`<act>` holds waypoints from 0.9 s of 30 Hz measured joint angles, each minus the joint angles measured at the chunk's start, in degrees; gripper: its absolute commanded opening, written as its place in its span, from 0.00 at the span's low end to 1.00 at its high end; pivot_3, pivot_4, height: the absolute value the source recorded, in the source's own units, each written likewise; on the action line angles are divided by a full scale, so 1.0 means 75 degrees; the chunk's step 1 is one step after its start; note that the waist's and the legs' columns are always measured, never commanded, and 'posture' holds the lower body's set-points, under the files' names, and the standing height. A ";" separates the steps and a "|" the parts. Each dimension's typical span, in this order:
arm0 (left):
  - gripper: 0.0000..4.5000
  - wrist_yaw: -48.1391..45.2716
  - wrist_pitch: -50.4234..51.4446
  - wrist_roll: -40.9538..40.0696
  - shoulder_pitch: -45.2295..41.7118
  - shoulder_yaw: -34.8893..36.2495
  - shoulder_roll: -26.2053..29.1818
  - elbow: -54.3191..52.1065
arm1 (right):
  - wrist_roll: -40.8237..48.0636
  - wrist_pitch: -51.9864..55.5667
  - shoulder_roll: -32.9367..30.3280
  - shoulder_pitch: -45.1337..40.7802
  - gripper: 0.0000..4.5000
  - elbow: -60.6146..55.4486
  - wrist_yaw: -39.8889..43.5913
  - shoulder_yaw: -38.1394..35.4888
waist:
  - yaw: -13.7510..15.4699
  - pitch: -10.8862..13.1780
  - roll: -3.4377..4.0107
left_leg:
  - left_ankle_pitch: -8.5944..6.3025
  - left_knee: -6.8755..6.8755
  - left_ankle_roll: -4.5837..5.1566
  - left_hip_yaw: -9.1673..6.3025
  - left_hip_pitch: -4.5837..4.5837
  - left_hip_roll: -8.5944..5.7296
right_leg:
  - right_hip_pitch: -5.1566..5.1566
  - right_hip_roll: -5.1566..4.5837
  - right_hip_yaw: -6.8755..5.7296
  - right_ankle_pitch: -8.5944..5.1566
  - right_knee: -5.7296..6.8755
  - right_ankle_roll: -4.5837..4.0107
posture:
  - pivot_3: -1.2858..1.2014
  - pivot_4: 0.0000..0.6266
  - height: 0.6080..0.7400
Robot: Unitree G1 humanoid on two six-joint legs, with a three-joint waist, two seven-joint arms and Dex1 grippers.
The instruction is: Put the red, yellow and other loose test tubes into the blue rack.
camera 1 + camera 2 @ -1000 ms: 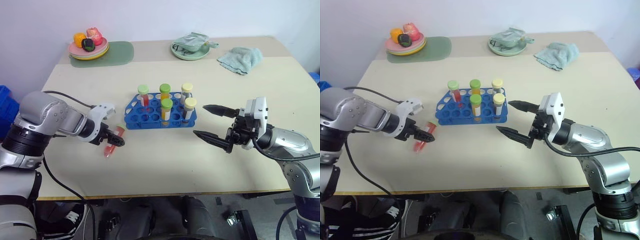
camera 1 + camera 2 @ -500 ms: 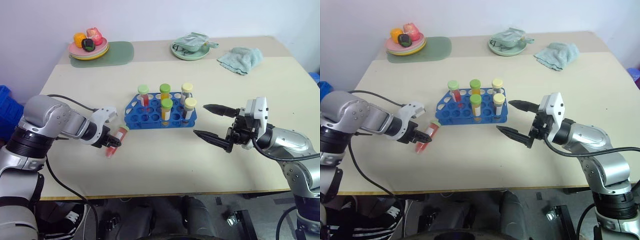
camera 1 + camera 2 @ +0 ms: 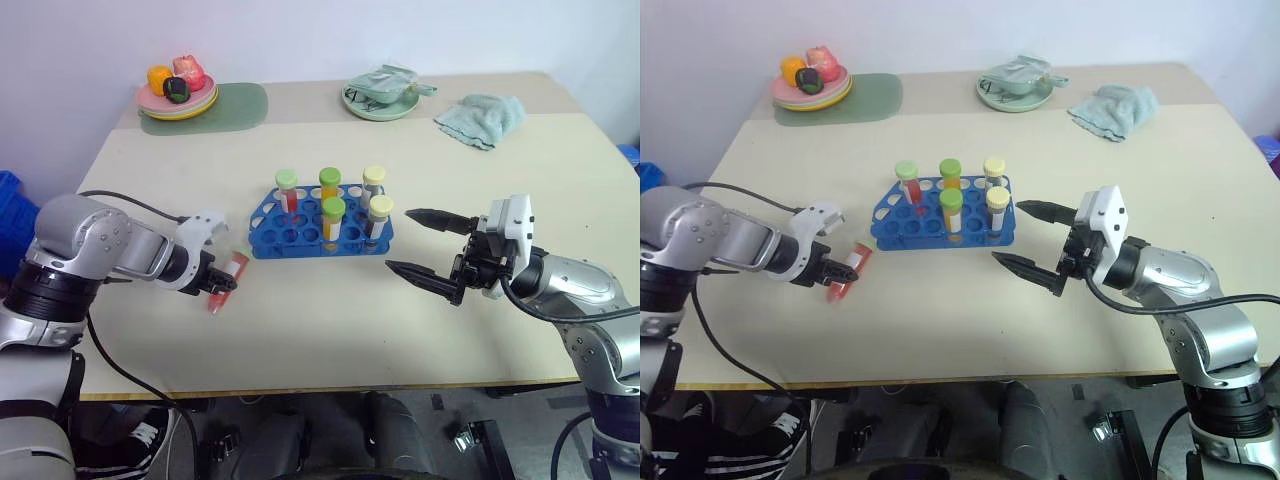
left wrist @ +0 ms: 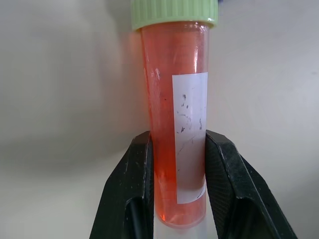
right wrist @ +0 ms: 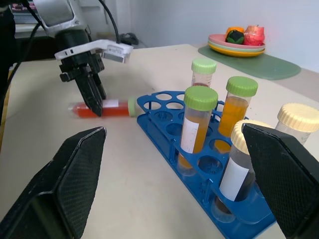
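Nearest me, the left pincer (image 3: 217,288) is clamped on the red tube (image 4: 177,124), gripping the lower half of its body with the green cap pointing toward the blue rack (image 3: 300,232). The tube lies low on the counter (image 3: 330,330), just beside the rack's near left corner. It looks light, stiff and smooth, so I judge it could slip or swivel between the two narrow fingers (image 4: 132,194); holding near the middle of the body, across the label, seems safer than at the rounded tip. Being capped, it should not spill if tipped upright. Off to the other side, the right pincer (image 3: 425,245) hangs with its fingers wide apart, holding nothing. In the rack five capped tubes already stand, with empty holes along its left side.
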 measured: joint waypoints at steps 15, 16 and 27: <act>0.18 0.1635 -0.1545 0.1078 0.3115 0.3130 -0.1156 -0.3450 | 0.0005 0.0001 -0.0001 -0.0193 1.00 0.0374 0.0309 0.0000 | 0.0037 -0.0001 0.0000 | 0.0000 0.0003 0.0000 0.0003 0.0003 -0.0001 | 0.0012 -0.0008 0.0000 0.0000 -0.0004 0.0000 | 0.52 0.24 1.00; 0.18 0.1571 -0.1854 0.1121 0.3218 0.3283 -0.1333 -0.3541 | 0.0006 0.0007 -0.0007 -0.0198 1.00 0.0404 0.0328 -0.0007 | 0.0035 -0.0001 0.0000 | 0.0000 0.0004 0.0000 0.0004 0.0003 -0.0001 | 0.0011 -0.0010 0.0000 0.0000 -0.0003 -0.0001 | 0.52 0.24 1.00; 0.18 -0.1123 -0.7421 0.2861 0.4365 0.3095 -0.2644 -0.4252 | 0.0000 0.0037 0.0000 -0.0456 1.00 0.0521 0.0362 -0.0005 | 0.0112 -0.0003 0.0000 | -0.0001 0.0004 0.0001 0.0020 0.0004 0.0000 | 0.0017 -0.0015 -0.0001 0.0001 -0.0014 -0.0002 | 0.52 0.24 1.00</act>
